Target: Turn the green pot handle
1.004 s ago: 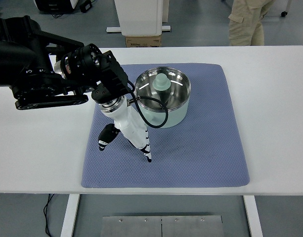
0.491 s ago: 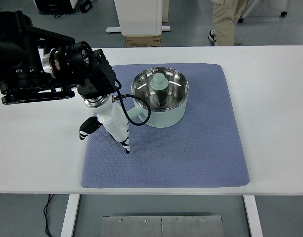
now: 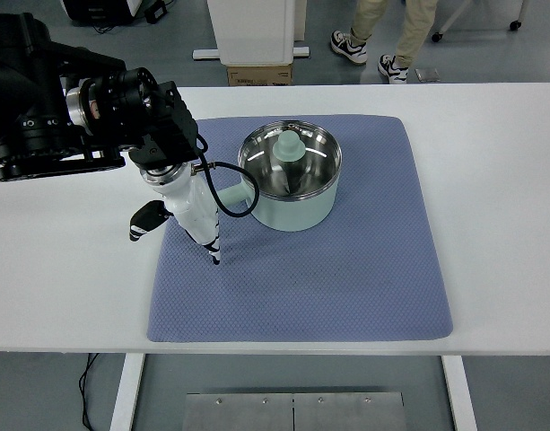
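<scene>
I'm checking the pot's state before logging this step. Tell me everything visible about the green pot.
The green pot is pale mint outside with a shiny metal inner wall, round and upright. A mint knob-shaped piece, seemingly a lid handle, sits inside it. A short handle projects from its left side, partly hidden by a black cable. It stands on the blue mat, in the upper middle part. The left hand hangs just left of it; contact cannot be confirmed.

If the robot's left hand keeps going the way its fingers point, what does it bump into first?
The left hand points down and toward the near edge, so it would probably meet the blue mat first, near its left edge. How high the fingertips sit above the mat is hard to judge.
</scene>
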